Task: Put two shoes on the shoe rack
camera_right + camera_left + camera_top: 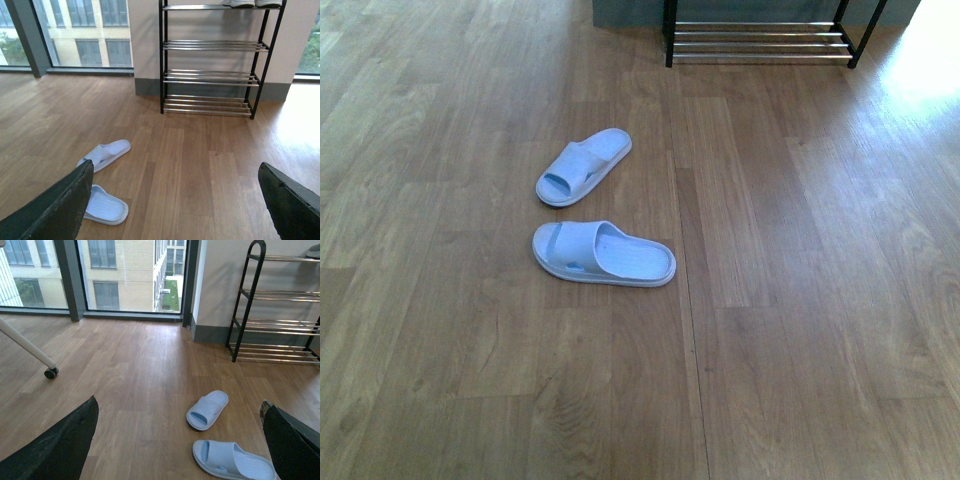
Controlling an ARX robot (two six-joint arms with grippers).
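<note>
Here, you have two light-blue slide slippers lying on the wood floor (800,300) ahead of the robot, close together but not touching. The far slipper (585,167) sits at an angle, its toe turned toward the robot's left and its heel toward the shoe rack (760,42). The near slipper (605,253) lies crosswise, toe to the left and heel to the right.

The rack stands well beyond both slippers and off to the right, against a pale wall with a grey skirting. From the front camera you catch only its lowest chrome bars and black legs. The right wrist camera shows its black frame and four tiers of shiny bars, with the white soles of a pair of sneakers (245,3) resting on the top tier at the picture's edge.

The left fingers (60,450) are spread wide and hold nothing. The right fingers (50,210) are likewise spread wide and bare. Both hang above the floor, clear of the slippers.

Beside the rack wall, a large window (125,275) looks out on a brick building.
</note>
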